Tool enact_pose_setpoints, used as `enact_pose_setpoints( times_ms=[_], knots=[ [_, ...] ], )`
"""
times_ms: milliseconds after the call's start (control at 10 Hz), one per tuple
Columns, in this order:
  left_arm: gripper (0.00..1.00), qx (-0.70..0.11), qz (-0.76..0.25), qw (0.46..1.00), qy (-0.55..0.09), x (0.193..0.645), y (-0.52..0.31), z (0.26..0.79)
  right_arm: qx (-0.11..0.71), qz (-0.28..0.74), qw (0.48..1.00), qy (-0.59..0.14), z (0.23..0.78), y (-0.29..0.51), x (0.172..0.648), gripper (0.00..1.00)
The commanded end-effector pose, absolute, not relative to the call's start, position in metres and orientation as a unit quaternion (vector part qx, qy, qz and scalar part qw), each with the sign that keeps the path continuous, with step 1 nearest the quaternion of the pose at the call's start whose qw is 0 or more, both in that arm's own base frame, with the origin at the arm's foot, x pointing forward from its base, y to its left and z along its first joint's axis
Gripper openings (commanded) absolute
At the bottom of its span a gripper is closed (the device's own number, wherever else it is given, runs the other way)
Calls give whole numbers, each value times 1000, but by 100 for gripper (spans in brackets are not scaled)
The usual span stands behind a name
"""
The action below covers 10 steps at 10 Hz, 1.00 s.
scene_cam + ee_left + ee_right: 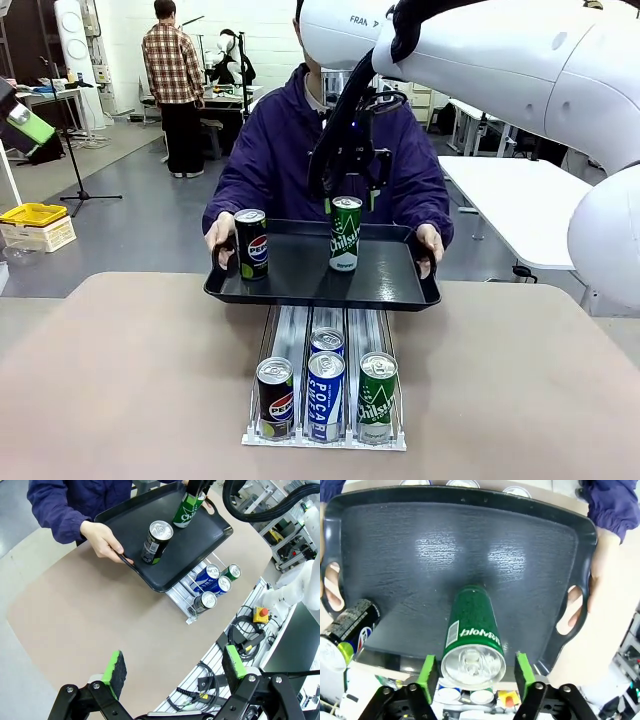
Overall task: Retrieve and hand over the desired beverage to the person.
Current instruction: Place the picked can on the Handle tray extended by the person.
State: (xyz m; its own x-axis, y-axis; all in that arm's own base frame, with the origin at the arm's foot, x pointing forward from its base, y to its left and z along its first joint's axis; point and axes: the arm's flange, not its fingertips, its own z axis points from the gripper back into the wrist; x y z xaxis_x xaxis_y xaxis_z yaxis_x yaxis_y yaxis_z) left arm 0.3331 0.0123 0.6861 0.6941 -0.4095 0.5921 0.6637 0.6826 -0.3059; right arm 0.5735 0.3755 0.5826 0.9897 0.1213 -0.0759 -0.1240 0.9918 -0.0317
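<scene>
Right now the right gripper point(472, 672) hangs over a green Chilsung aluminium can point(345, 233) that stands upright on the black plastic tray point(300, 285) held by the person in the dark purple hooded jacket point(270, 150). In the right wrist view its green pads point(426, 672) stand on either side of the can's silver top with a slight gap showing on both sides, so the jaws appear parted and the can looks to rest on its own base; whether a pad is touching it cannot be told. A black Pepsi can point(251, 243) stands on the tray off to one side of this gripper, well apart from the green can.

Releasing well, as a judgement, means spreading the jaws evenly so neither pad drags the tall can sideways, then rising straight up along the can's axis until the fingers clear the rim. The person's hands point(219, 238) grip the tray handles, so the tray may sway.

The left gripper point(172, 672) hovers high above the tan table point(75, 625), jaws wide apart and empty.
</scene>
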Motion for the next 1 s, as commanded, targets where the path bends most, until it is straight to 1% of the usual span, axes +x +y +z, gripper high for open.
enact_pose_setpoints(
  times_ms=[0, 400, 500, 600, 700, 900],
  knots=[
    [100, -255, -302, 886, -243, 331, 13, 686, -30, 74, 996, 34, 596, 386, 588, 100],
    [100, -255, -302, 886, -243, 331, 13, 686, -30, 78, 996, 31, 602, 385, 581, 100],
    [100, -255, -302, 886, -243, 331, 13, 686, -26, 70, 997, 23, 618, 378, 562, 100],
    [100, -255, -302, 886, -243, 331, 13, 686, -16, 55, 998, -14, 648, 360, 525, 100],
    [100, -255, -302, 886, -243, 331, 13, 686, -3, 43, 998, -34, 667, 340, 493, 100],
    [100, -255, -302, 886, -243, 331, 13, 686, 32, 43, 997, -49, 677, 300, 436, 100]
  ],
)
